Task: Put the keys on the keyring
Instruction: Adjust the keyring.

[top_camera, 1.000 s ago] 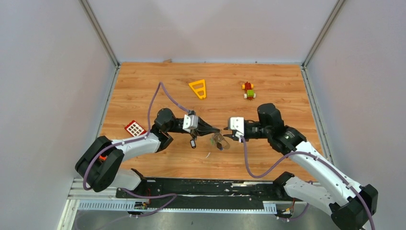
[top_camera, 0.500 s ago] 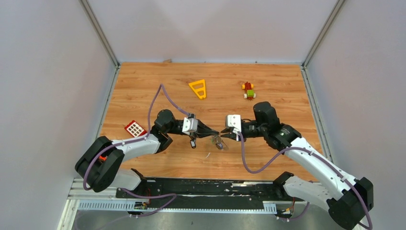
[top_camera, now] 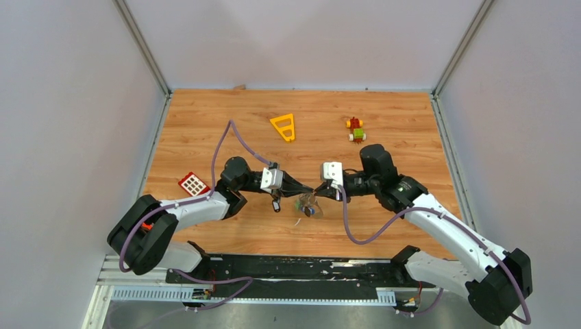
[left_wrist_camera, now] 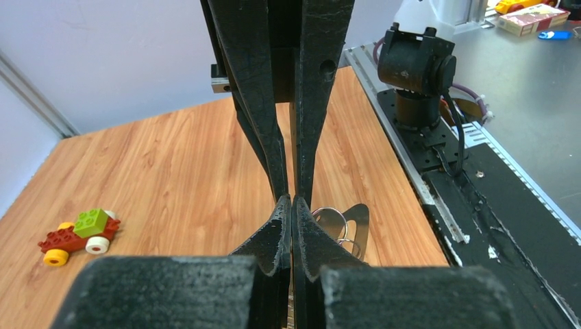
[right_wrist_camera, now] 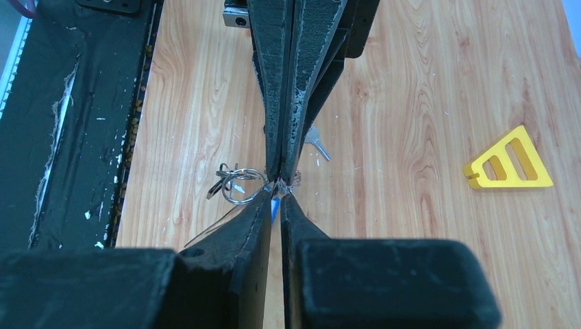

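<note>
Starting at the near edge, your two arms are reaching inward from their bases and meeting tip to tip over the middle of the table (top_camera: 205, 123). Your left gripper (top_camera: 312, 191) is holding its fingers (left_wrist_camera: 274, 240) nearly together, with a thin gap showing. Whether a wire of the keyring is caught between them cannot be told from these views.

Your right gripper (top_camera: 317, 192) is facing it, its tips almost touching the left tips. Its fingers (right_wrist_camera: 250, 226) are standing nearly together with only a thin slit between them, and a sliver of blue is showing in that slit. Whether they are pinching it cannot be told.

The keyring (right_wrist_camera: 240, 185) is sitting just beside the meeting tips, on their near side. The keys (top_camera: 307, 207) are bunching against it, either on the wood or just above it; you cannot tell which. One loose key (right_wrist_camera: 316, 142) is lying flat on the table beside the left fingers, apart from the bunch.

Further left, a red and white pad (top_camera: 193, 184) is lying near the left arm's elbow. Towards the back, a yellow triangle (top_camera: 283, 127) and a toy block car (top_camera: 355, 129) are lying well apart from the grippers and from each other.
</note>
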`<act>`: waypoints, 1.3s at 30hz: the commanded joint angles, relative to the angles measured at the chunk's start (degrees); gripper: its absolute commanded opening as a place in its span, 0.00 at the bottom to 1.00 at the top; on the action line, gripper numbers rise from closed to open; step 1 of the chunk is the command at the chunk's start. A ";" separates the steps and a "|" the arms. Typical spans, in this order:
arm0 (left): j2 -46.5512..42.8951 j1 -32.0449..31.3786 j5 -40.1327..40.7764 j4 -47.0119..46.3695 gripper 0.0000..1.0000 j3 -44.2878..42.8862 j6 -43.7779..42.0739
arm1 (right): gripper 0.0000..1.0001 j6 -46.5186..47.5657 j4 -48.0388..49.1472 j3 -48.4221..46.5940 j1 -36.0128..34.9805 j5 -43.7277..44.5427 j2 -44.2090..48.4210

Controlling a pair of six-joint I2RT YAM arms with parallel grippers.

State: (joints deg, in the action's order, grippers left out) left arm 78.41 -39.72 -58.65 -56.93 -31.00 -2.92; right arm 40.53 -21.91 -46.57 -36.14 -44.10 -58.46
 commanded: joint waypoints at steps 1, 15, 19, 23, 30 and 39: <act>-0.16 -0.24 -0.55 -5.89 0.00 0.25 1.47 | 0.11 -0.96 3.35 -2.48 -0.19 -1.45 -0.58; 3.00 -0.29 1.94 -12.45 0.00 0.16 8.72 | 0.11 -1.22 4.63 -2.00 -0.81 -1.19 -0.93; 2.98 -0.27 2.06 -12.47 0.00 0.16 8.89 | 0.06 -1.66 5.10 -1.93 -0.89 -1.29 -1.31; 2.82 -0.21 1.68 -11.74 0.00 0.65 8.27 | 0.00 -0.64 4.92 -2.52 -0.87 1.09 -0.51; -0.61 -0.18 3.28 14.22 0.07 -4.99 -8.08 | 0.00 3.65 -0.86 -5.63 -2.18 7.24 0.06; -2.45 -0.26 8.53 42.39 0.31 -13.93 -28.27 | 0.00 5.90 -8.05 -10.72 -6.38 15.66 -3.70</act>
State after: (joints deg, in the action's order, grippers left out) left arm 76.90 -39.81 -54.11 -27.88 -41.93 -20.18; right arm 44.97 -28.97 -52.88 -40.53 -30.37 -60.86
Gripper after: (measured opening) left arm 0.297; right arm 0.009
